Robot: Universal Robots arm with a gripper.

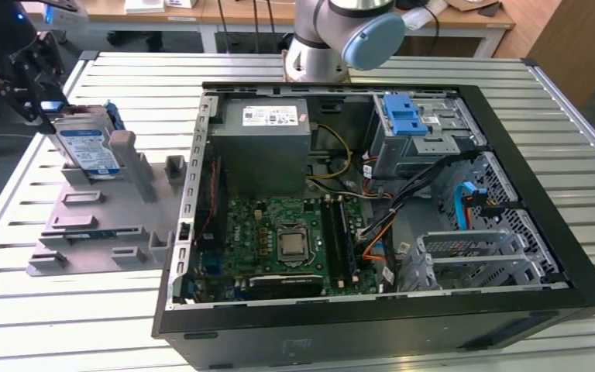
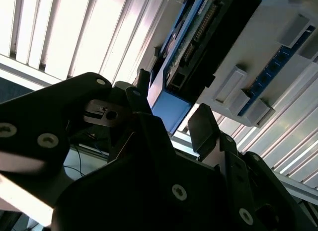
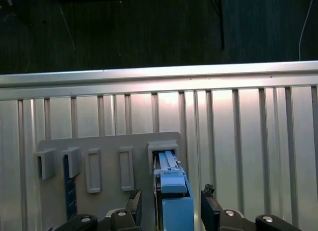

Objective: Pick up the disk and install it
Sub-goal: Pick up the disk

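Observation:
The disk [image 1: 84, 147], silver with a white-and-blue label and a blue carrier, stands on edge in a grey holder [image 1: 99, 218] at the exterior view's left, outside the computer case. My gripper [image 1: 47, 102] hangs at the disk's upper far end. In the first wrist view the disk [image 3: 171, 185] shows edge-on, and my gripper [image 3: 171, 205] is open with one finger on each side of the blue carrier and a gap on both sides. The second wrist view shows the disk's [image 2: 173, 108] blue end between the open fingertips [image 2: 202, 125].
The open black computer case [image 1: 380, 318] fills the table's middle, holding a grey power-supply box [image 1: 266, 128], a green motherboard [image 1: 287, 240] and a blue-latched drive cage [image 1: 421, 124]. The arm's base [image 1: 324, 46] stands behind it. The holder [image 3: 107, 147] has several other slots.

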